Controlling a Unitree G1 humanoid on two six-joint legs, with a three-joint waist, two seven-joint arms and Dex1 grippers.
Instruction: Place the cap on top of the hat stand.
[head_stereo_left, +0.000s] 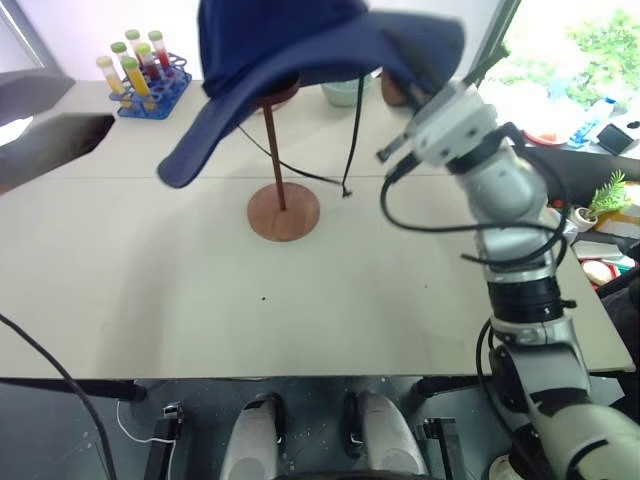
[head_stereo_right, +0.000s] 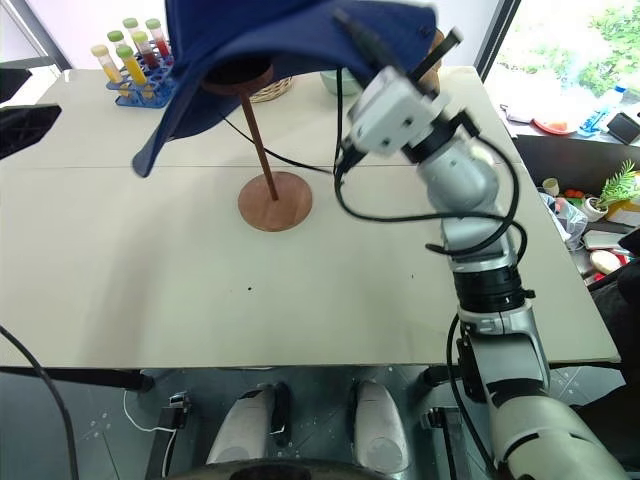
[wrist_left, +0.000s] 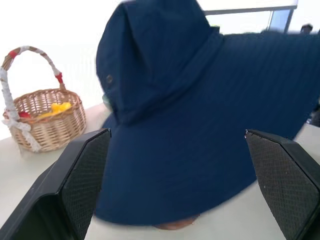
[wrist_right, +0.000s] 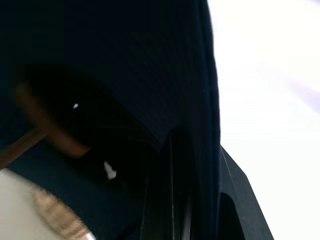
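Beige table (head_stereo_left: 150, 260); right end effector (head_stereo_right: 395, 60) pinches the navy floppy-brimmed cap (head_stereo_left: 300, 50); left end effector (wrist_left: 180, 185) gapes wide.

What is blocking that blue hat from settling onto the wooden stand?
The right gripper does. The cap is still held up over the hat stand, its disc top showing beneath. The right gripper is shut on the brim's edge; the left gripper is open, apart from the cap.
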